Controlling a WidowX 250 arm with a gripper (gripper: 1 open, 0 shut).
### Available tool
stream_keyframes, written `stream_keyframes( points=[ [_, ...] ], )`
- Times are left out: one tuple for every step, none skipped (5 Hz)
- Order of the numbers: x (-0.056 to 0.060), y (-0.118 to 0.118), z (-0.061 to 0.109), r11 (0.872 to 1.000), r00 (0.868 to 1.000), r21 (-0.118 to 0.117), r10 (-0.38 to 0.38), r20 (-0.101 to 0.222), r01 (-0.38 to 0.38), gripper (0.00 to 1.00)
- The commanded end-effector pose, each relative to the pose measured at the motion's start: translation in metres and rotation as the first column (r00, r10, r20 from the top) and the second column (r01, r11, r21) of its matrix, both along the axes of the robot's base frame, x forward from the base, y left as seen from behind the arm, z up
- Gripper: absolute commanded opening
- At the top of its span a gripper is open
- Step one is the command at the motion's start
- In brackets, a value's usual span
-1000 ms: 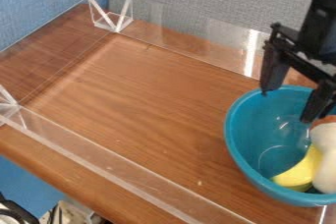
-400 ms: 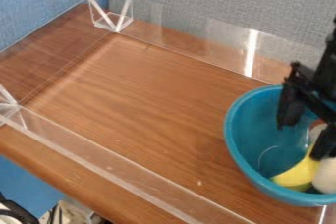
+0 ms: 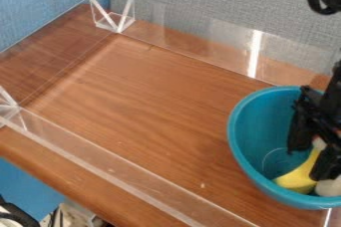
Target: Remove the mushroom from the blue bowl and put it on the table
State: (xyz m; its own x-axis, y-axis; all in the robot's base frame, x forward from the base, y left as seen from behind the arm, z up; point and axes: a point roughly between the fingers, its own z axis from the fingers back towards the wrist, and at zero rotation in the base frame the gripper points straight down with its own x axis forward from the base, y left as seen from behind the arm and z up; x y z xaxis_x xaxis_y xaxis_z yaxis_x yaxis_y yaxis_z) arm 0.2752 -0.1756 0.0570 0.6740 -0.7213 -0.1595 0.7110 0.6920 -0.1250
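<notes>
One view only is covering the scene, looking down across the table [image 3: 147, 92] from its near corner. Compared with a second ago, the gripper [image 3: 317, 146] is sitting much lower at the right edge of the frame: then it was hanging above the rim of the blue bowl [image 3: 253, 121], and now its dark fingers are reaching down inside the bowl's right half, close over the pieces lying there. That suggests the reach is ending and the grasp is beginning, so the task is sitting at its first step, with nothing lifted out yet.

At the bowl's lower right, the yellow banana-shaped piece [image 3: 298, 178] is showing below the gripper, and a pale rounded thing, probably the mushroom [image 3: 328, 186], is peeking out at the very edge of the frame, mostly cut off and covered by the arm. It is lying in the bowl, not on the wood.

As for the jaws, they are looking narrower than a second ago, seemingly closing, but the dark fingers are blurring together and I cannot tell how far apart they stand or whether they are touching the mushroom.
</notes>
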Motion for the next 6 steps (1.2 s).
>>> stream_keyframes(
  points=[
    [0.004, 0.008, 0.003, 1.000, 1.000, -0.018, 0.009, 0.023, -0.008, 0.00],
    [0.003, 0.015, 0.009, 0.995, 0.994, -0.012, 0.096, 0.048, -0.096, 0.00],
    [0.001, 0.024, 0.014, 0.983, 0.980, -0.006, 0.183, 0.075, -0.183, 0.00],
    [-0.004, 0.026, 0.028, 0.969, 0.964, -0.001, 0.246, 0.099, -0.247, 0.00],
    [-0.010, 0.030, 0.043, 0.949, 0.942, -0.003, 0.312, 0.127, -0.314, 0.00],
    [-0.017, 0.047, 0.074, 0.945, 0.930, -0.010, 0.325, 0.170, -0.328, 0.00]
  ],
)
